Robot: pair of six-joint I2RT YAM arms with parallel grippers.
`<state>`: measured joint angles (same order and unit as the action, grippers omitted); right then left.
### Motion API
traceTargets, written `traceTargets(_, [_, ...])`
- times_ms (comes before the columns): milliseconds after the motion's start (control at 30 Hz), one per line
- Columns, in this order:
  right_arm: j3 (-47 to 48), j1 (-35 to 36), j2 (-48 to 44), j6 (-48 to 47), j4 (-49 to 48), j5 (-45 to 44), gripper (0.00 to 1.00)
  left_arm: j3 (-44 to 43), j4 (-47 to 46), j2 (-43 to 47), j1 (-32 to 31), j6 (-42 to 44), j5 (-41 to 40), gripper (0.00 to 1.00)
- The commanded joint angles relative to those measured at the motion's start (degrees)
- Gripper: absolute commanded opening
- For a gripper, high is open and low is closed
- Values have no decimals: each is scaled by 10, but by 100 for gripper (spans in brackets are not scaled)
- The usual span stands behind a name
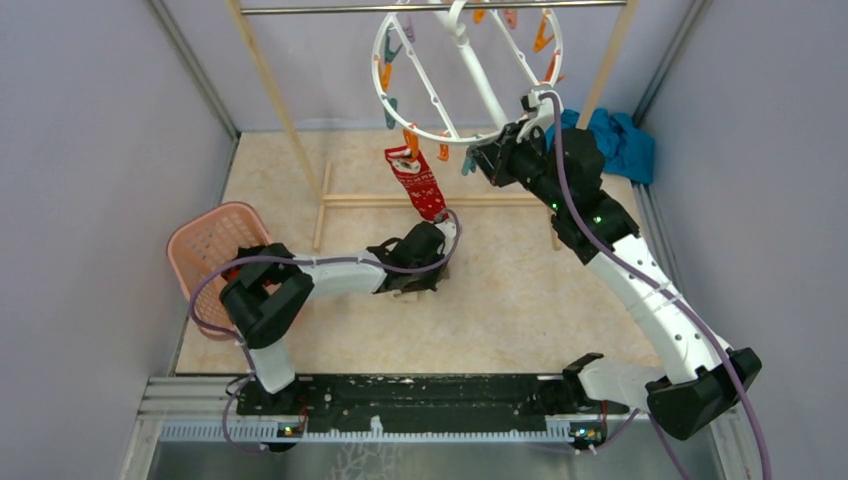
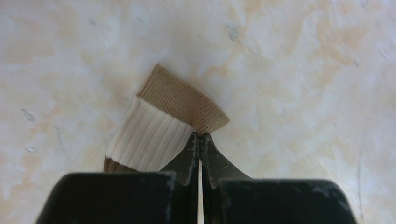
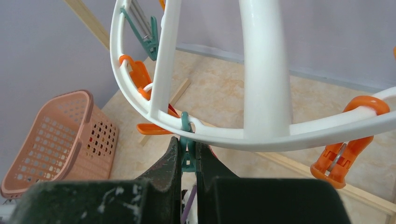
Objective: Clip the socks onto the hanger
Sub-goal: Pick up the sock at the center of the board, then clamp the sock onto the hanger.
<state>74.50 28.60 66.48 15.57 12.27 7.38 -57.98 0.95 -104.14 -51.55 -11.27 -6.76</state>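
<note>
Left gripper (image 2: pixel 201 138) jaws closed on the beige-brown sock (image 2: pixel 156 128) cuff, mid-bench. Right gripper (image 3: pixel 188 145) jaws clamp a teal clip (image 3: pixel 186 125) on the hanger (image 3: pixel 266 70) rim. Red sock (image 1: pixel 418 185) hangs clipped there, its pattern unreadable.

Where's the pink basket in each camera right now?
Top external: basket at far left, mid-height.
Left wrist: not in it.
Right wrist: basket in the lower left corner.
Shared landmark: the white hanger, top centre from above, fills the right wrist view.

The left arm (image 1: pixel 340 272) and right arm (image 1: pixel 650 290) have white links, black joints and purple cables (image 1: pixel 556 150); the black fingers (image 2: pixel 184 161) are scuffed.
</note>
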Motion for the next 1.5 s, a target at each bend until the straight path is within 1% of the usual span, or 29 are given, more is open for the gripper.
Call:
traceTargets(0, [-10,-4,-13,-6,32,9,0,56,12,62,-5,0,157,0])
traceTargets(167, [-11,-5,-15,-5,31,20,0,74,-5,186,-3,11,254,0])
traceTargets(300, [-10,-5,-21,-5,32,26,0,67,-13,262,2,11,292,0])
traceTargets(367, [-10,-5,-25,-5,33,28,0,71,-40,295,3,5,294,0])
traceTargets(433, [-9,-4,-28,-4,34,29,0,88,-73,324,3,-8,271,0])
traceTargets(500, [-7,-5,-31,-4,35,31,0,105,-104,345,3,-13,272,0])
traceTargets(567, [-3,-4,-33,-7,38,38,0,108,-118,353,7,-18,290,0])
traceTargets(667, [-3,-5,-38,-11,39,55,0,91,-118,356,10,-22,295,0])
traceTargets(700, [-4,-5,-40,-11,39,56,0,84,-118,358,10,-24,281,0])
traceTargets(800, [-4,-5,-46,-7,40,53,0,74,-115,373,10,-34,177,0])
traceTargets(867, [-3,-5,-47,-4,41,52,0,81,-133,381,9,-32,128,0])
traceTargets(967, [6,-5,-43,-3,46,51,0,96,-181,389,9,-29,97,0])
traceTargets(1067, [12,-4,-38,1,48,50,0,89,-216,382,9,-24,94,0])
traceTargets(1233, [19,-5,-32,8,49,53,0,46,-228,347,8,-14,107,0])
traceTargets(1333, [21,-5,-31,10,50,53,0,37,-248,331,7,-10,109,0])
traceTargets(1467, [21,-5,-31,10,54,49,0,34,-265,323,3,-8,80,0])
